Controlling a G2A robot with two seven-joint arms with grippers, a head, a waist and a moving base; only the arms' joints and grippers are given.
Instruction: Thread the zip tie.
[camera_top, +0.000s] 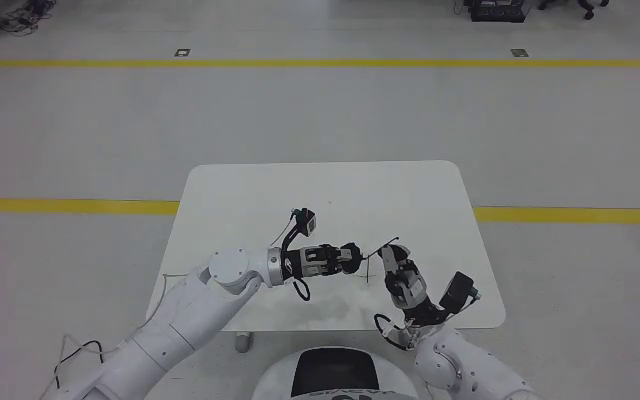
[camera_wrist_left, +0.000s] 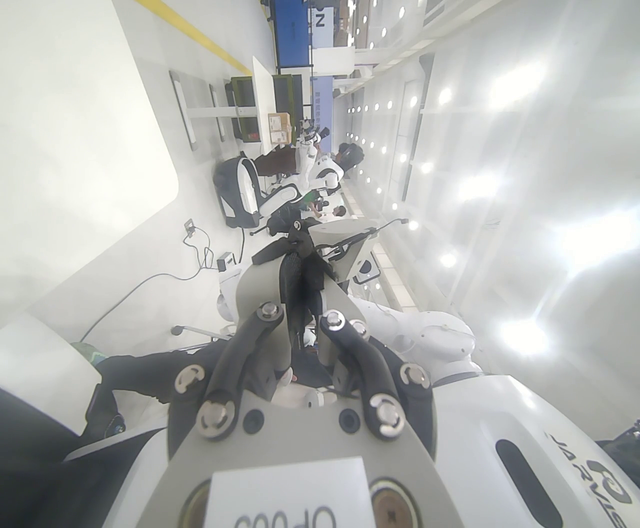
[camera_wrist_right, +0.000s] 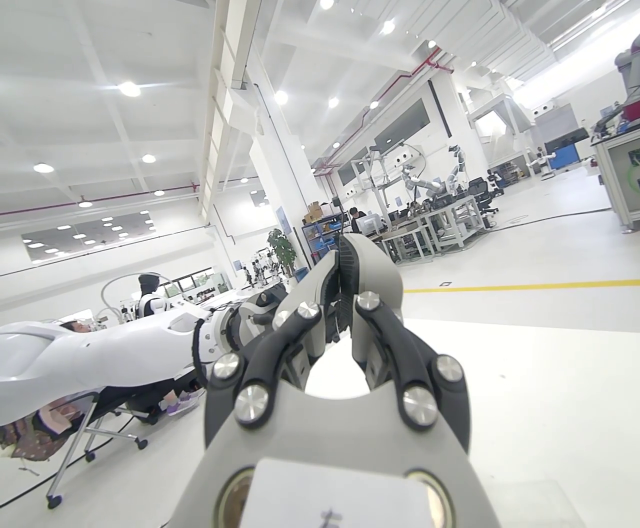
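The zip tie (camera_top: 378, 251) is a thin black strip held in the air over the near part of the white table (camera_top: 300, 195). My left gripper (camera_top: 354, 257) is shut on one end of it. In the left wrist view the dark pads (camera_wrist_left: 296, 280) press together and the zip tie (camera_wrist_left: 367, 231) runs on past the tips. My right gripper (camera_top: 390, 264) sits close beside the left one, tips almost meeting. It is shut too: in the right wrist view a short piece of the zip tie (camera_wrist_right: 342, 231) sticks out beyond the closed fingers (camera_wrist_right: 367, 270).
The table's front edge (camera_top: 330, 328) lies just below both grippers, and its far half is bare. Yellow floor lines (camera_top: 90, 206) run behind the table. In the right wrist view the left arm (camera_wrist_right: 100, 345) crosses low.
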